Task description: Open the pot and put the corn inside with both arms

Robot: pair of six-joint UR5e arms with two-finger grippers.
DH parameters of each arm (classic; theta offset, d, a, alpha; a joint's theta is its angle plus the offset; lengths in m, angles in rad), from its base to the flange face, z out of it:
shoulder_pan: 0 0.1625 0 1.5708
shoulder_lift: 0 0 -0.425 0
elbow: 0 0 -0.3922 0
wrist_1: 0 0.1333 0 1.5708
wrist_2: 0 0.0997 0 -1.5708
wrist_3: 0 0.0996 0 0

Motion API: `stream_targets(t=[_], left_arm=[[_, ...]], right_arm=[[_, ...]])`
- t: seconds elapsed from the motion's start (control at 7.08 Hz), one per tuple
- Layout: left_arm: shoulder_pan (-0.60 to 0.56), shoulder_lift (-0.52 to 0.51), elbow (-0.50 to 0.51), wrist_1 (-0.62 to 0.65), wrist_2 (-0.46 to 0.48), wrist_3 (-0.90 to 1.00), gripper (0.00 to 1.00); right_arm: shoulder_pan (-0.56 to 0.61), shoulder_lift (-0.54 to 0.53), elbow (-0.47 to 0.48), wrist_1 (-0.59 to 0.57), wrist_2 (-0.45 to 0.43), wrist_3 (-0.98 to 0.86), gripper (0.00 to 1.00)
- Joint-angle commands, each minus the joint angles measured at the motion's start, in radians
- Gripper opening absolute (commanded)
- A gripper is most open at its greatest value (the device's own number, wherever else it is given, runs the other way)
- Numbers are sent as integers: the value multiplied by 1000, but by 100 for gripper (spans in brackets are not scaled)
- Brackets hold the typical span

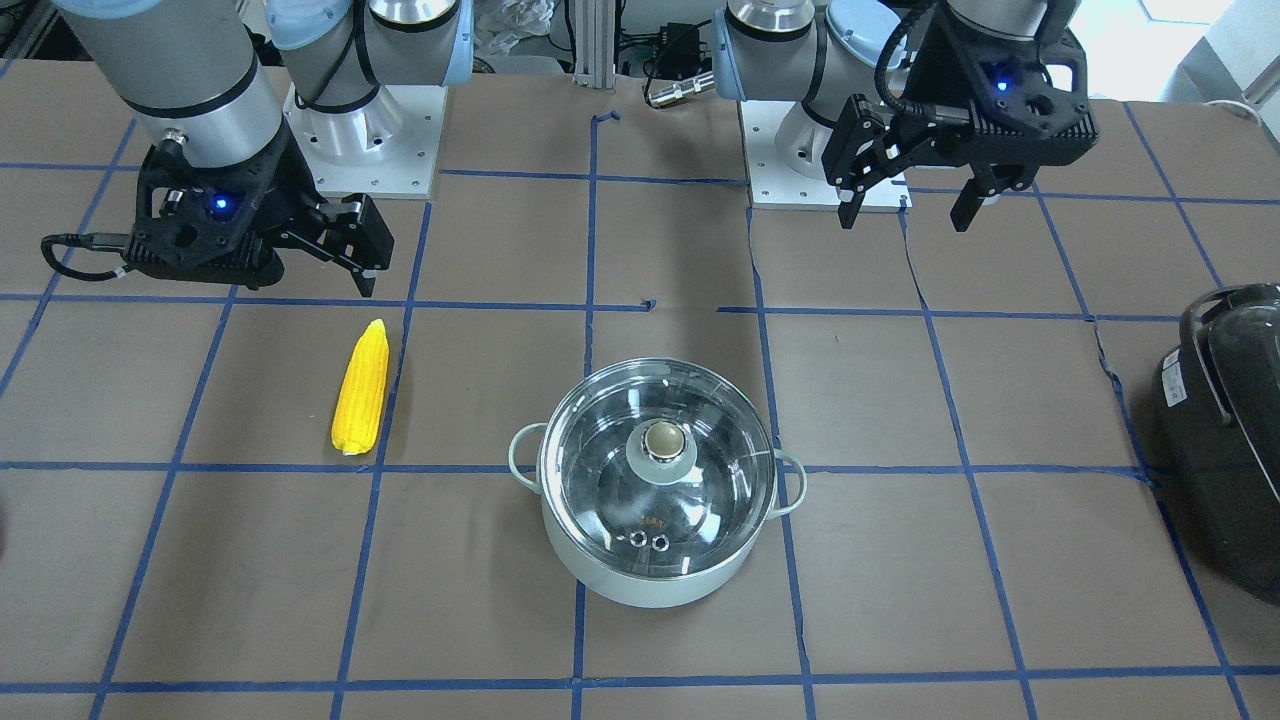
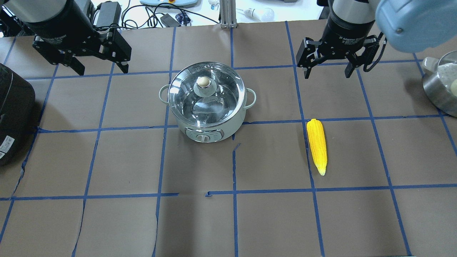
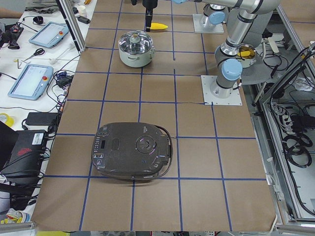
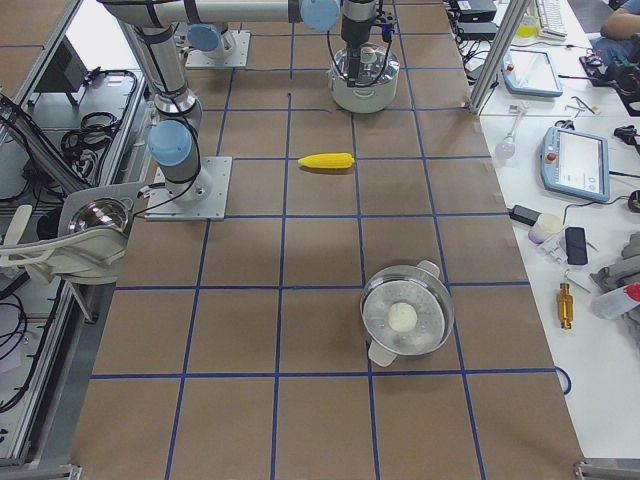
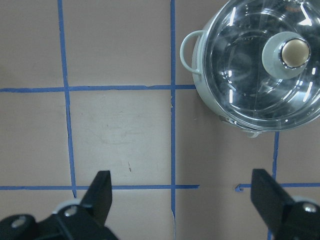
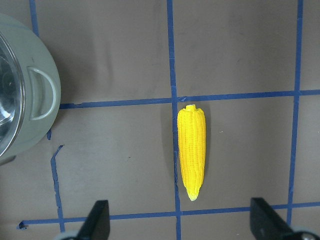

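1. Pot [image 2: 180, 123] sits closed near the middle of the table [image 2: 271, 221]. Its glass lid [image 1: 600, 470] is seated flat on the rim and the knob [image 1: 662, 440] is upright at the centre.
2. Corn [image 2: 317, 144] lies flat on the table, well apart from the pot on the robot's right. Its thin tip points back toward the robot.
3. Left gripper [image 2: 103, 70] hangs above the table to the left of the pot, fingers spread and holding nothing.
4. Right gripper [image 2: 327, 75] hangs just beyond the thick end of the corn, likewise spread and empty.
5. By my reading no step has begun, and opening the pot comes first.
6. Next, the left gripper should centre over the knob, come down, pinch it and lift the lid straight up. The right gripper can then take the corn across its width.
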Motion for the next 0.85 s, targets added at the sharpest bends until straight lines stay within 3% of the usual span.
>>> stream_targets(t=[0.0, 0.71], left_arm=[[-1, 0, -4, 0, -1, 0, 100], [-7, 2, -9, 9, 5, 0, 100]], right_arm=[[-1, -1, 0, 3, -20, 0, 100], [1, -1, 2, -2, -28, 2, 100]])
